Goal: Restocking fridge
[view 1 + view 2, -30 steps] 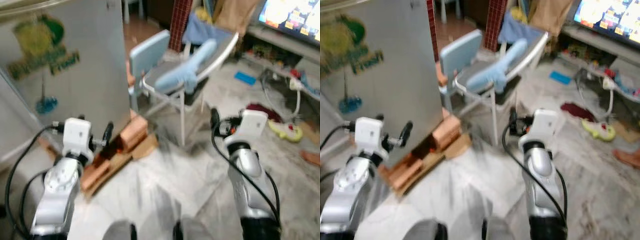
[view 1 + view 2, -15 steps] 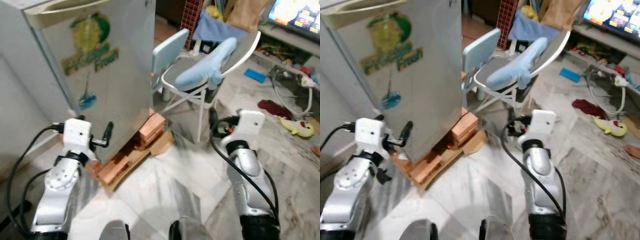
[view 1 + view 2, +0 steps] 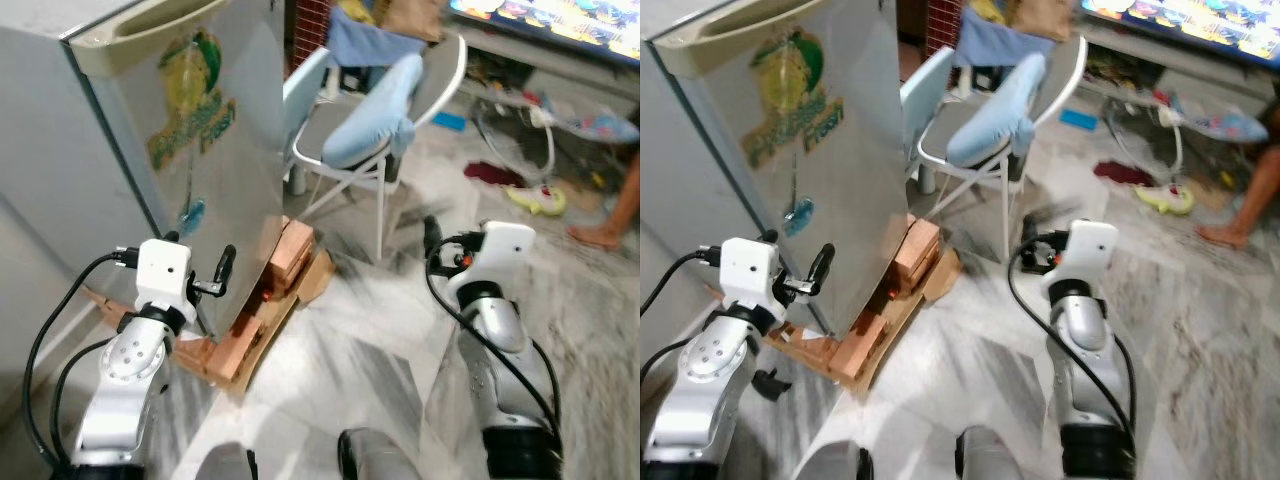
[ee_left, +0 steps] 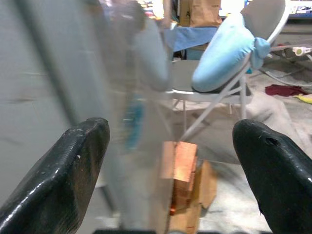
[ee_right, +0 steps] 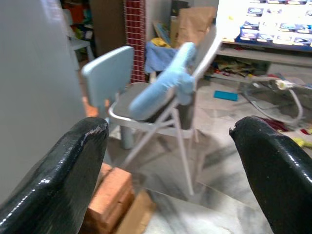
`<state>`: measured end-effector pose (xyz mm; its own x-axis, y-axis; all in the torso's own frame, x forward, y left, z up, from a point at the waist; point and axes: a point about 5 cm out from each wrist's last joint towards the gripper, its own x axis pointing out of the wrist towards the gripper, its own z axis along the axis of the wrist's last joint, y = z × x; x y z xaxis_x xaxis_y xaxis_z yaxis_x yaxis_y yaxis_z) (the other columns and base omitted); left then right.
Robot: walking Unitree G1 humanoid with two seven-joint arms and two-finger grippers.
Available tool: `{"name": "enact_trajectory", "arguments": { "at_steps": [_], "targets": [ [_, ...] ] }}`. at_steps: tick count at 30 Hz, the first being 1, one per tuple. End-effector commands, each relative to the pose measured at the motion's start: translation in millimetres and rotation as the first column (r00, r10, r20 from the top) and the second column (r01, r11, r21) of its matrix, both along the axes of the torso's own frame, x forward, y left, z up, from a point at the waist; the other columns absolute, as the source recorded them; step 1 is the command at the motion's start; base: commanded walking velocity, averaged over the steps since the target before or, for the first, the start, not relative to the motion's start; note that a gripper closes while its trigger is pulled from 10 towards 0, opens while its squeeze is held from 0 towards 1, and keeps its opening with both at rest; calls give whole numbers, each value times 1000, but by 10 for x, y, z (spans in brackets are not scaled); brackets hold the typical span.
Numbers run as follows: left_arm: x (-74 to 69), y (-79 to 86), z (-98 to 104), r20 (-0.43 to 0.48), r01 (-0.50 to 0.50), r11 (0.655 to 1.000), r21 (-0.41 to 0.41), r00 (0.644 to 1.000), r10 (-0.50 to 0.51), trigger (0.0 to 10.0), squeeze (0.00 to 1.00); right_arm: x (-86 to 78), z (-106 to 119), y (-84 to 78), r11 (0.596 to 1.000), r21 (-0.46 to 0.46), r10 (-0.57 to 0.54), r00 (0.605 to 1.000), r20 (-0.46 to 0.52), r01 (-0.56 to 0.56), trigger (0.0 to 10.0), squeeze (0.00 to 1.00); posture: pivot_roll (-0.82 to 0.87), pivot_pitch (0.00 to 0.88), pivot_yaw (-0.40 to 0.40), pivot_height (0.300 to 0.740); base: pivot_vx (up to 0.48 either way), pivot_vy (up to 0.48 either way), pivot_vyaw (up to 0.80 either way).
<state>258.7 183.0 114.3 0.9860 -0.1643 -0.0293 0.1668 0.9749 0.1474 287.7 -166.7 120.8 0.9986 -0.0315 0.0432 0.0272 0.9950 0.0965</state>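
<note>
The grey fridge (image 3: pixel 200 130) stands at the left with its door closed and a green and yellow sticker on the front. It rests on bricks and wood pieces (image 3: pixel 275 275). My left gripper (image 3: pixel 222 270) is held up just in front of the fridge's lower corner, open and holding nothing. In the left wrist view, the left gripper (image 4: pixel 170 127) looks along the fridge's side toward the bricks (image 4: pixel 179 168). My right gripper (image 3: pixel 432 238) is raised over the floor to the right, open and holding nothing. In the right wrist view, the right gripper (image 5: pixel 169 126) faces the chair.
A folding chair with a light blue cushion (image 3: pixel 372 125) and a small blue plastic chair (image 3: pixel 303 88) stand right of the fridge. A TV shelf (image 3: pixel 560 45), cables and toys (image 3: pixel 530 195) lie at the back right. A person's leg and foot (image 3: pixel 610 215) are at the right edge.
The camera has moved: the fridge now sits closer, at the left, and the chair has shifted in the picture. A person's leg has come into view at the right. Both arms have moved along with the camera.
</note>
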Motion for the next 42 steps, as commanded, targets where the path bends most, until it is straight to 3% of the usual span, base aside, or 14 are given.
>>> {"name": "enact_trajectory", "arguments": {
  "at_steps": [1,15,21,29,31,35,42],
  "targets": [
    [-18,-1,-24,-6,-2,1000,13,1000,2,10000,0,-11,6,-65,1000,-6,-24,1000,2,24,10000,0,17,107,-53,740,0,0,0],
    [-2,185,-85,2,-94,994,58,996,94,10000,0,46,2,-40,999,-2,-39,999,7,39,10000,0,27,95,-34,740,0,0,-603],
    [69,237,-23,22,-79,993,89,997,78,10000,0,54,68,-27,999,-9,-44,998,42,45,10000,0,17,99,-11,740,0,0,0],
    [81,205,-54,30,-82,994,78,996,80,10000,0,-14,-31,-7,999,0,-52,999,13,52,10000,0,12,102,-21,740,0,0,0],
    [57,213,-93,17,-94,993,65,996,93,10000,0,-37,-70,-26,998,-3,-59,998,1,59,10000,0,-2,94,-28,740,0,0,0],
    [54,181,-145,-26,-96,995,-42,995,95,10000,0,-56,-122,-64,997,-2,-77,997,-19,77,10000,0,-6,90,-36,740,0,0,0],
    [224,214,-19,14,-95,991,-92,995,97,10000,0,-22,-60,-25,998,-9,-62,998,1,62,10000,0,-19,96,-40,740,0,0,-345]
  ]
}}
